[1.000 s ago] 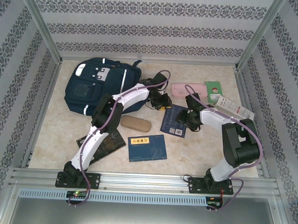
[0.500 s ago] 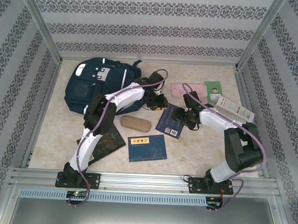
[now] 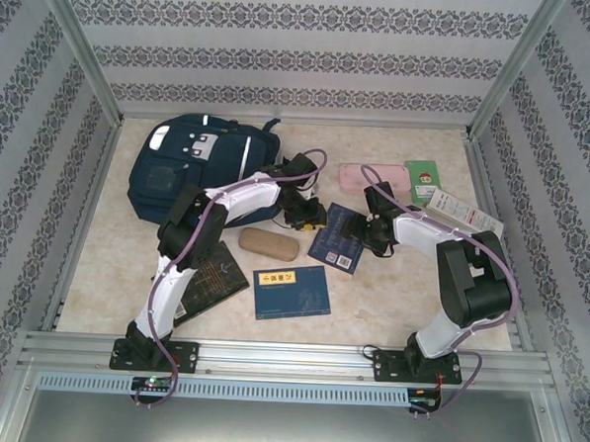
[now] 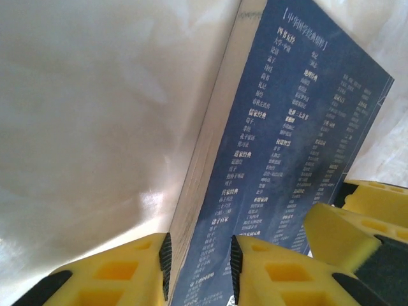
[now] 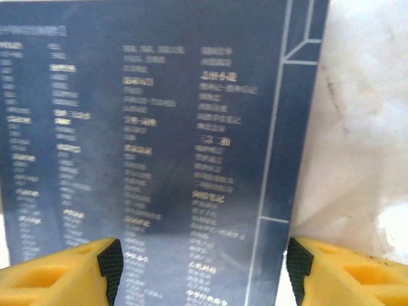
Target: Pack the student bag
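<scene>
The large navy fabric backpack (image 3: 194,171) lies at the far left corner of the tabletop (image 3: 104,270), with nothing visibly packed. The left gripper (image 4: 201,255) is closing on a dark blue printed book (image 4: 287,159) mid-table, and the jaws of the right gripper (image 5: 204,268) stand apart. A tan oval case (image 3: 269,244) lies unpacked.

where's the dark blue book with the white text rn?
Top view, mid-table: the dark blue book has the still-open left gripper at its left edge, with the open right gripper at its right edge; the tan case lies just left.
</scene>
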Robot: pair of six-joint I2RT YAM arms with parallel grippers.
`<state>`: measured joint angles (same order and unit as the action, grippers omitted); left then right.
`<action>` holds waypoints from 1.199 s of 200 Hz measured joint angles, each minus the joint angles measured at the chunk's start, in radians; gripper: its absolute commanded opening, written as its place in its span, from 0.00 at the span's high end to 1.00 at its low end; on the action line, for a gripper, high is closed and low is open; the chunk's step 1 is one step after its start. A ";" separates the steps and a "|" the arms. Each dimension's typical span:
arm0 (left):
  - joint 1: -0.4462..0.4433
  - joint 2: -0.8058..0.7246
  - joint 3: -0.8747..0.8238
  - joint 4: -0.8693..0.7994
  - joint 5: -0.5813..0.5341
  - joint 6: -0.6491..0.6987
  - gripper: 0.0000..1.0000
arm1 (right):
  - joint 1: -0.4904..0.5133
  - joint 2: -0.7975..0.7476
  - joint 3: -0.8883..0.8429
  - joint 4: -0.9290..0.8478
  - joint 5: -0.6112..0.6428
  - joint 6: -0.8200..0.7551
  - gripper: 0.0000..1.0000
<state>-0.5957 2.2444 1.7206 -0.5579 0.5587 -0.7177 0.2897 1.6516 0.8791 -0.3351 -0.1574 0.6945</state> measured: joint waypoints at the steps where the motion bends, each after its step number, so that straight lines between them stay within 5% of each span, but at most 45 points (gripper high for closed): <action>1: 0.000 0.002 0.000 0.001 0.002 0.001 0.70 | 0.000 0.000 0.000 0.001 0.000 0.001 0.30; 105: -0.005 0.033 -0.005 0.008 0.027 0.033 0.86 | -0.002 -0.019 -0.023 0.050 -0.019 0.107 0.34; 240: 0.013 0.032 -0.004 0.006 0.056 0.037 0.86 | -0.087 -0.192 -0.274 0.626 -0.253 0.404 0.44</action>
<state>-0.5831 2.2765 1.7168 -0.5522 0.6144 -0.6807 0.2031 1.4597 0.6056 0.2905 -0.4099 1.0988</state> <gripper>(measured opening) 0.136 0.557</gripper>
